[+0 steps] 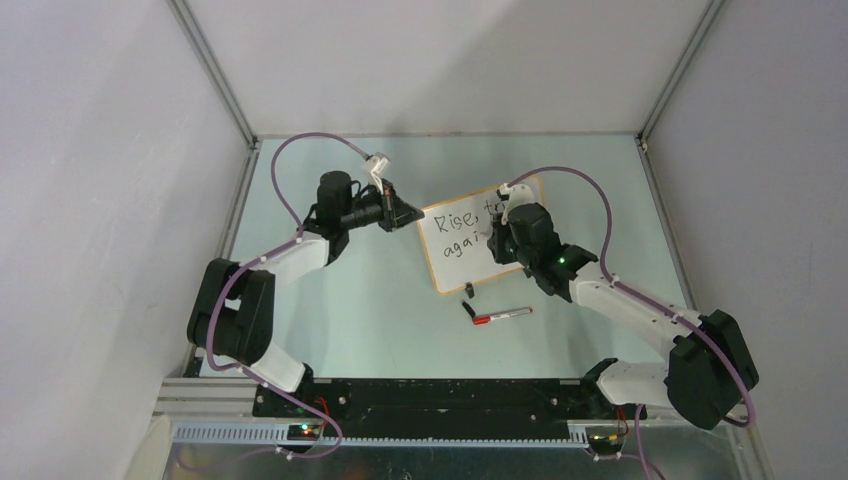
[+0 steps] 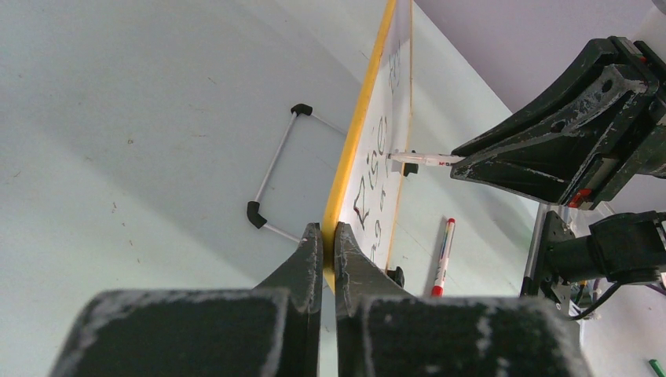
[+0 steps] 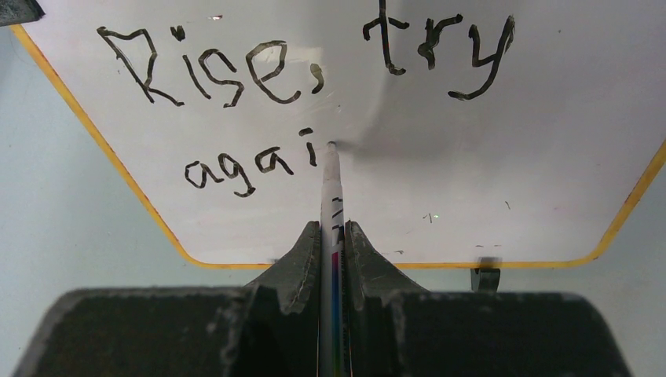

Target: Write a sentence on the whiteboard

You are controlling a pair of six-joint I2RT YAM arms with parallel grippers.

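Sentence [image 3: 271,75] on whiteboard [image 3: 510,173] reads "Rise, try agai" — ending not yet written. Right gripper [image 3: 333,234] pinches marker [image 3: 330,184], tip touching board; left gripper [image 2: 329,236] clamps the board's edge

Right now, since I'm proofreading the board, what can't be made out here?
Top view: the right arm covers the top line's ending on the whiteboard.
Left wrist view: the writing is edge-on, unreadable.
Right wrist view: the picture's edge cuts off the rear of the pen.
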